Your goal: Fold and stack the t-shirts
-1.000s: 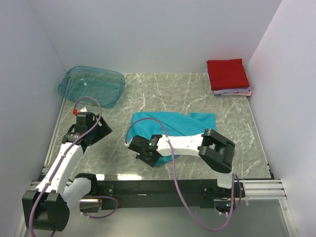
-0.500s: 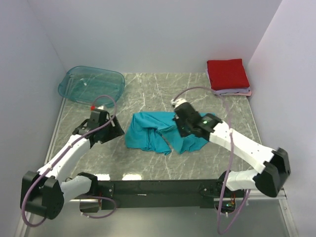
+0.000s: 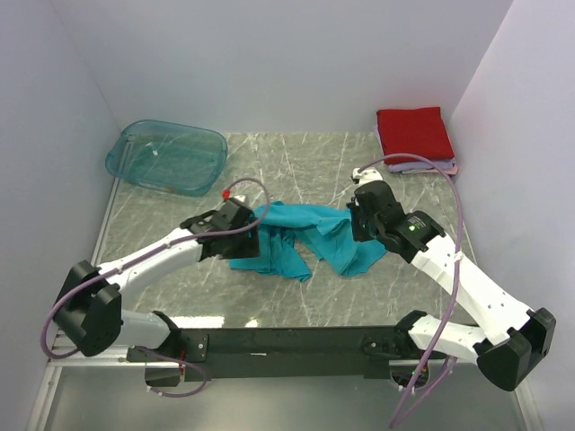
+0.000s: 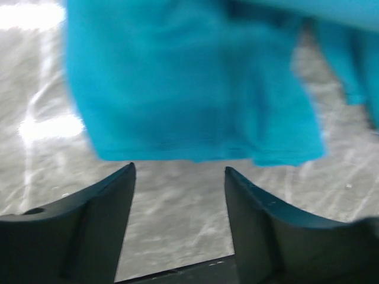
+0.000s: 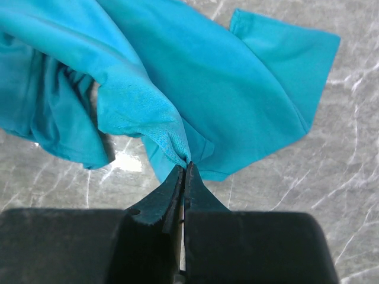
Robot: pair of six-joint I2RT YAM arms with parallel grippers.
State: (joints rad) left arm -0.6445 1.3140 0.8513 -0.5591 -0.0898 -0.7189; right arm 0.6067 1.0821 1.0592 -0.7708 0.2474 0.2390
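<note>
Our right wrist view alone shows the right end effector [image 5: 184, 168] pinching the teal t-shirt [image 5: 249, 89]; the left end effector [image 4: 179, 173] gapes beside it.

No readable text, label, brand, number or sign being shown in any view; no marking being made out on any surface.
</note>
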